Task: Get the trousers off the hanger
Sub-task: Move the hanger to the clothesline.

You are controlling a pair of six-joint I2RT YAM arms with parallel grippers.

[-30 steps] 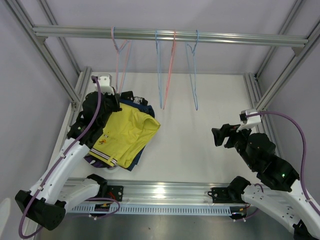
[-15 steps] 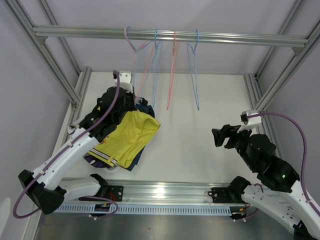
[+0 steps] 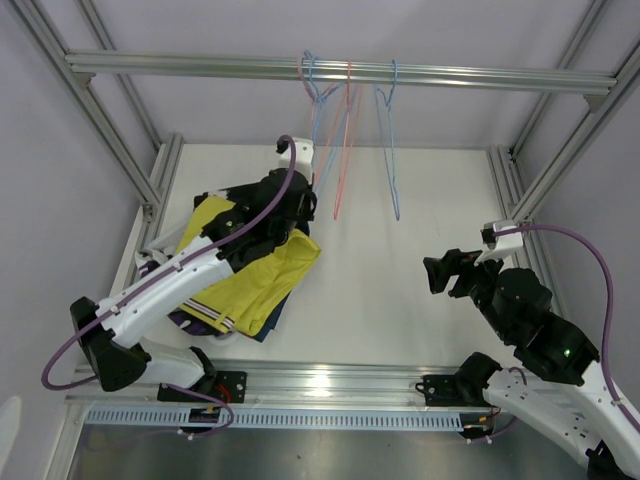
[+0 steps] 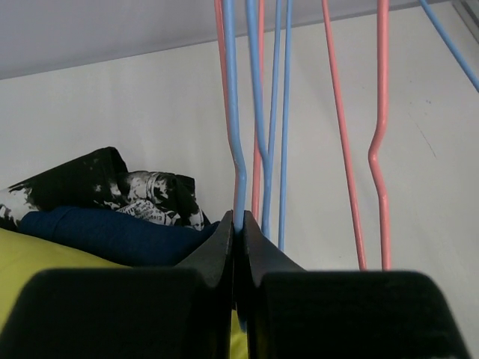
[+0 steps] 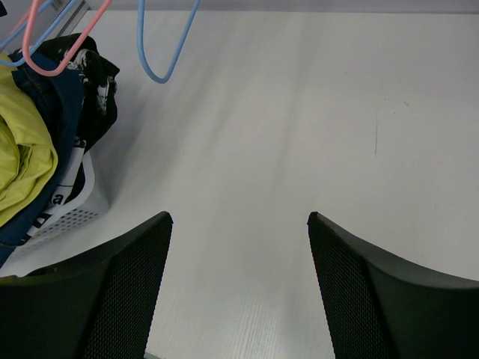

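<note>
**Mia:** What is sitting on the big white desk (image 3: pixel 400 270)?

**Tom:** A pile of trousers (image 3: pixel 240 285) is lying on its left side, heaped in a white basket (image 5: pixel 71 213). The yellow trousers (image 3: pixel 262 275) are lying on top. The navy trousers (image 4: pixel 112 235) are peeking out from under them. The black trousers with white speckles (image 4: pixel 150 202) are poking out at the back.

**Mia:** And what is hanging from the long metal rail (image 3: pixel 200 66)?

**Tom:** Thin wire hangers are hanging there, close together. Some are blue, and the pink hangers (image 4: pixel 382 90) are dangling among them.

**Mia:** What is the left claw (image 4: pixel 238 224) doing?

**Tom:** It is reaching up beside the pile. Its two fingers are squeezing tight together, and they are pinching the wire of a blue hanger (image 4: pixel 230 112).

**Mia:** And the right claw (image 5: pixel 238 217)?

**Tom:** It is hovering over the bare right side of the desk, well away from the pile. Its fingers are spreading wide, and it is holding nothing.
</note>
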